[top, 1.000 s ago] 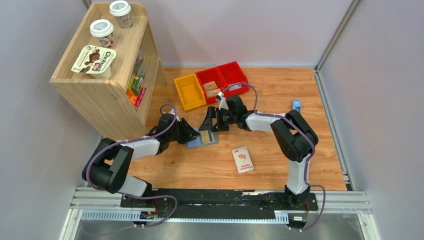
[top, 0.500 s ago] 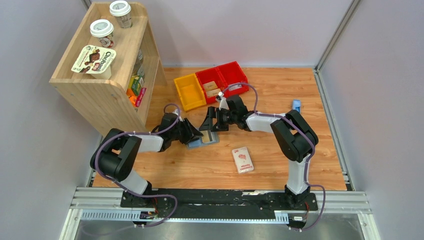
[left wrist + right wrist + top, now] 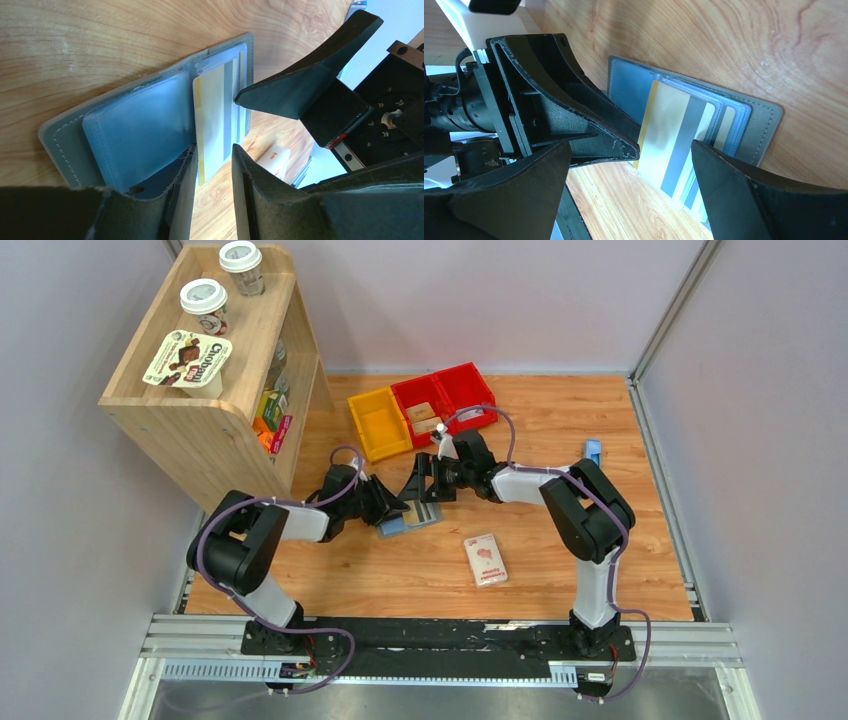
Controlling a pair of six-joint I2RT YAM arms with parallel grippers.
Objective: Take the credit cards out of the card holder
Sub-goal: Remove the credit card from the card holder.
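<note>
The grey card holder [image 3: 57, 142] lies open on the wooden table, its pale blue pockets up; from above it [image 3: 424, 517] shows between the two grippers. A pale yellow credit card [image 3: 215, 110] with a grey stripe sticks halfway out of a pocket. In the right wrist view that card [image 3: 669, 140] lies over a second tan one [image 3: 725, 125] still tucked in the holder [image 3: 766, 127]. My left gripper [image 3: 214, 150] stands partly open astride the card's free end, with wood showing through the gap. My right gripper [image 3: 630, 145] hangs wide open over the holder's far side, holding nothing.
A white-and-pink packet [image 3: 485, 560] lies on the table nearer the bases. Yellow [image 3: 380, 423] and red [image 3: 445, 400] bins stand at the back. A wooden shelf [image 3: 200, 430] with cups rises at the left. A small blue object [image 3: 593, 450] lies far right.
The left arm's elbow has swung in toward the table and its gripper has edged right, closer onto the card holder. The right arm has not moved.
</note>
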